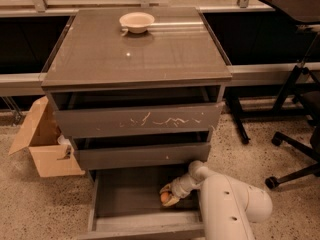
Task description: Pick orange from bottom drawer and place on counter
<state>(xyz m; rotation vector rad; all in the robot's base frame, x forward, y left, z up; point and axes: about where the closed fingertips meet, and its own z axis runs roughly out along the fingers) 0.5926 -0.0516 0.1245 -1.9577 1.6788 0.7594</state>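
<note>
**Current state.** The gripper [169, 196] is inside the open bottom drawer [125, 199], toward its right side and about midway between front and back. The fingers [172, 202] are clenched around the orange [164, 198], one on each side of the fruit. The orange sits low in the drawer. Whether it rests on the drawer floor or is just clear of it cannot be told.

**Hazards.**

1. Loss of grasp. The orange is round and smooth and is held on two narrow contact faces. An off-centre hold or a sudden lift is likely to let it roll out and travel across the flat drawer floor.
2. Collision on withdrawal. The middle drawer front [142, 155] overhangs the rear of the bottom drawer. A straight vertical lift risks striking it with the wrist or the white arm [230, 206]. Retract toward the drawer's front edge first.
3. Placement fault. The worktop [135, 59], two drawers above the bottom drawer, is glossy and flat. An orange released from height may roll off an edge.
4. Obstruction. A cream bowl [136, 21] stands far behind and above the bottom drawer. Keep the release point away from it.
</note>
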